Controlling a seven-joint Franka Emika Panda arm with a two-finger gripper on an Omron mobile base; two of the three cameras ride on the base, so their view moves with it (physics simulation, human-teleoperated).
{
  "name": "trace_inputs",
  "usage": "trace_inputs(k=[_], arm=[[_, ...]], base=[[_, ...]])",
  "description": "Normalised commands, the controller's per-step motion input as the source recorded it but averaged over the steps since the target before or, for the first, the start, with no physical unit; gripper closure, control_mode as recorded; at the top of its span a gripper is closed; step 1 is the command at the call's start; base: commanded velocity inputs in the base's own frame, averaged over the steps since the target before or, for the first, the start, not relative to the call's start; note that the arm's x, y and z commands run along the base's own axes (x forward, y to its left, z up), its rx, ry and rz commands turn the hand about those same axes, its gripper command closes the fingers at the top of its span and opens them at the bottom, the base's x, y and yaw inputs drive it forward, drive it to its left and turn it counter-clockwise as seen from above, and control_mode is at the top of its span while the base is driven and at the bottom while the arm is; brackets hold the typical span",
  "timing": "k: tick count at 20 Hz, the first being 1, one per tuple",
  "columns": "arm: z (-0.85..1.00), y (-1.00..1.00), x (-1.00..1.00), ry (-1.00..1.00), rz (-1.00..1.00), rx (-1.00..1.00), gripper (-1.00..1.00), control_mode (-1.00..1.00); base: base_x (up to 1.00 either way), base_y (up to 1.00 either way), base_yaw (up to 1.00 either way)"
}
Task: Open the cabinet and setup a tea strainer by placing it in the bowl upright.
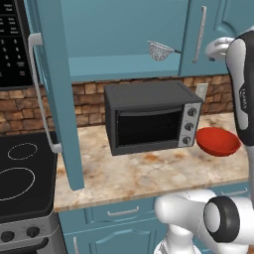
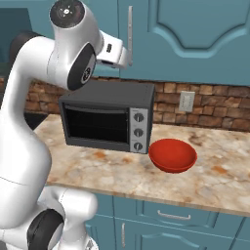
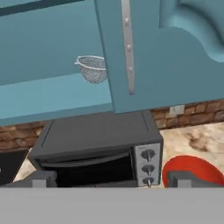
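The teal cabinet (image 1: 62,99) has its left door swung out toward me; its right door (image 3: 175,65) with the long silver handle is closed. On the shelf inside rests the tea strainer (image 1: 159,50) (image 3: 93,68), a small mesh basket partly hidden by the closed door's edge in the hand view. The red bowl (image 1: 218,141) (image 2: 172,155) (image 3: 192,168) sits on the counter right of the black toaster oven (image 1: 149,116). My gripper (image 3: 113,179) is open and empty, held high in front of the closed door, above the oven and to the right of and about level with the strainer.
The open door (image 1: 62,99) reaches out over the counter's left end. A black cooktop (image 1: 20,173) lies left of it. The brick backsplash has a wall outlet (image 2: 186,101). Teal drawers (image 1: 124,211) run under the marble counter (image 1: 149,173).
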Motion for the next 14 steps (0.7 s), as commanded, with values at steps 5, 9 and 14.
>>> trace_inputs(k=[5, 9, 14], arm=[[0.0, -0.1, 0.54, -0.21, 0.06, -0.12, -1.0, -1.0], [0.02, -0.41, 0.3, -0.09, 0.01, -0.09, -1.0, -1.0], [0.12, -0.35, 0.25, 0.06, -0.01, -0.03, -1.0, -1.0]], base=[[0.0, 0.0, 0.0], [0.0, 0.0, 0.0], [0.0, 0.0, 0.0]])
